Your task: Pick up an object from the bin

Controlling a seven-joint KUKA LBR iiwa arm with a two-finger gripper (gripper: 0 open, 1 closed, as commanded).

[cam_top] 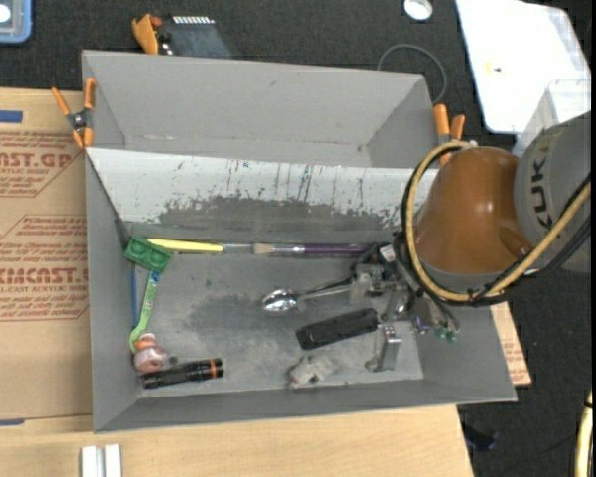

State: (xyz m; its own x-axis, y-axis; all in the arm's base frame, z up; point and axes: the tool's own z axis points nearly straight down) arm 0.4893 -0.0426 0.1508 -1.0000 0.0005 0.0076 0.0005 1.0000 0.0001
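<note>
My gripper (380, 314) is low at the right side of the bin, under the arm's orange cover. It stands open, one fingertip (386, 352) toward the front wall and the other by the spoon's handle end. A black oblong bar (335, 329) lies flat with its right end in the gap between them. Just behind it lies a metal spoon (281, 300), bowl to the left and handle running right to the gripper. A small grey crumpled piece (313, 368) rests by the front wall, left of the near fingertip.
A thin yellow-handled thing and a purple-handled brush lie end to end along the back wall. At the left are a green toothbrush (144, 291), a pink-white lump (147, 352) and a black marker with an orange end (182, 373). Bare floor lies between these and the spoon.
</note>
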